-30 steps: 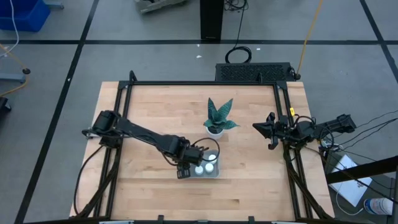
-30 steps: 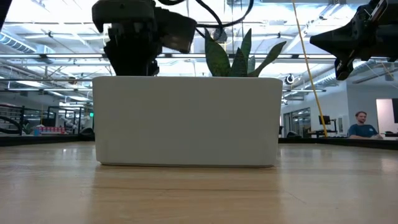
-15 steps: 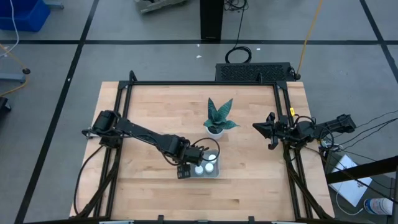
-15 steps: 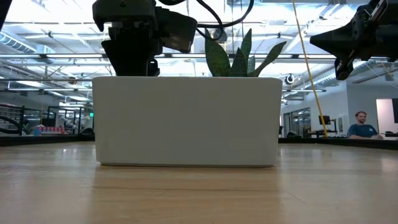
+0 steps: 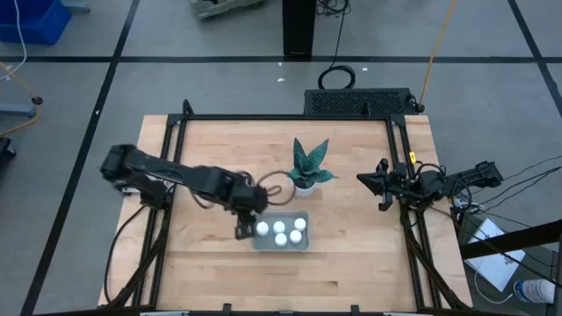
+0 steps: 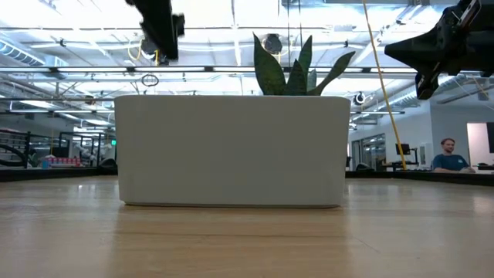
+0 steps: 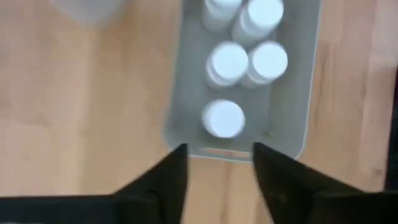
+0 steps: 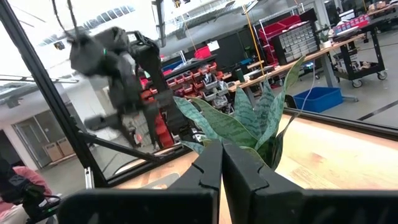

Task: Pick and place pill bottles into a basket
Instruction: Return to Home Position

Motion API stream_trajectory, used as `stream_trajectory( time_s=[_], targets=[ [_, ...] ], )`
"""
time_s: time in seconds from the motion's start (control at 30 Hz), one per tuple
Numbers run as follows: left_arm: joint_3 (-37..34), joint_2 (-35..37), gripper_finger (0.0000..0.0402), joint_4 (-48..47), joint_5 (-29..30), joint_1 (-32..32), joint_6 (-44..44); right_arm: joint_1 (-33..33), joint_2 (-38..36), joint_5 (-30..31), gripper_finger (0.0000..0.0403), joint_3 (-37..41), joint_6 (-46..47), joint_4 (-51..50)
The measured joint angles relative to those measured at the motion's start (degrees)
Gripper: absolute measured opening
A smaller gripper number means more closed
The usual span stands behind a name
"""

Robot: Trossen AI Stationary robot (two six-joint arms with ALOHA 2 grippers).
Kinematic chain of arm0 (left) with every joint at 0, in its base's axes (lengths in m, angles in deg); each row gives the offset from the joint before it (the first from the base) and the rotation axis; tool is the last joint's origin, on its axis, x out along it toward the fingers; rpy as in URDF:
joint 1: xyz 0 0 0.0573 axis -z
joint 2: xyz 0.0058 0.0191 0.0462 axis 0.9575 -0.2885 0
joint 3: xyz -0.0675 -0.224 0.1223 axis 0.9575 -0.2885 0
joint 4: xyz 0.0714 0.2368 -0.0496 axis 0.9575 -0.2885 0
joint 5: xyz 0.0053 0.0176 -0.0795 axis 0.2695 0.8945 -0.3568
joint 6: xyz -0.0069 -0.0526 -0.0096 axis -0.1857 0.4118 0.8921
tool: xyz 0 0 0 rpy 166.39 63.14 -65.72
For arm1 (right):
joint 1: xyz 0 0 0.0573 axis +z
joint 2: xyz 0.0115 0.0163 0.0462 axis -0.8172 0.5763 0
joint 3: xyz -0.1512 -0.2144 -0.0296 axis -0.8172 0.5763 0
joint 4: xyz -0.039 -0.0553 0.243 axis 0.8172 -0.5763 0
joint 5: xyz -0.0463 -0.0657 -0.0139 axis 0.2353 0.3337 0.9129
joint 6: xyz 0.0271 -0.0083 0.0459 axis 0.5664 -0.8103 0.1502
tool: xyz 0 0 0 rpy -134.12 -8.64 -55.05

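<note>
The light grey-blue basket point(image 5: 305, 243) lies on the table in front of the plant; in the low view its near wall point(image 6: 231, 150) fills the middle. Several white pill bottles point(image 5: 281, 226) stand upright inside on its floor; they also show in the left wrist view point(image 7: 224, 118). My left gripper point(image 5: 244, 230) is open and empty, raised above the basket's left end wall point(image 7: 230, 152), its fingers point(image 7: 171, 180) pointing down. It shows high up in the low view point(image 6: 160, 46). My right gripper point(image 5: 384, 186) is shut and empty, held in the air near the table's right edge.
A potted plant point(image 5: 305, 168) with green leaves in a white pot stands just behind the basket, and it also shows in the right wrist view point(image 8: 249, 118). Bare wooden table point(image 5: 211, 149) lies to the left, far and near sides. Black frame rails point(image 5: 404, 167) run along the table's edges.
My left gripper has risen out of the basket and gone a little toward the table's left edge. A bottle now shows standing at the basket's left end where the gripper was. The basket and my right arm have kept still.
</note>
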Motion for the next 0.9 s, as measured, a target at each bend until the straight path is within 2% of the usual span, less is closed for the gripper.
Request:
stream_trajectory(
  time_s=[0.1,0.17,0.2,0.4,0.5,0.67,0.8,0.9],
  targets=[
    [-0.02,4.98,0.0106,-0.25,4.54,-0.10,-3.58,0.02,-0.02,-0.02,0.0004,0.00,0.00,0.02],
    [-1.74,9.00,0.0039,2.38,6.48,-0.10,-4.25,0.01,0.00,-0.02,0.0004,0.00,0.00,-0.01],
    [-3.63,11.39,0.0021,5.13,6.61,-0.12,-4.41,0.02,0.00,-0.01,0.0004,0.00,0.00,0.00],
    [-22.74,30.49,0.0007,24.41,4.06,0.51,-11.87,0.02,0.00,-0.01,0.0004,0.00,0.00,0.00],
    [-33.17,40.08,0.0008,30.99,4.13,0.05,-10.31,0.01,0.00,-0.02,0.0004,0.00,-0.01,-0.01],
    [-45.98,55.24,0.0017,31.86,8.97,-1.51,-5.42,0.01,0.00,-0.01,0.0004,0.00,0.00,0.00],
    [-52.33,66.60,0.0005,33.80,8.54,-2.26,-4.73,0.02,0.00,-0.02,0.0004,0.00,0.00,-0.02],
    [-57.25,74.43,0.0012,34.21,10.97,-3.13,-2.18,0.02,0.00,-0.02,0.0004,0.00,0.00,0.00]
  ],
)
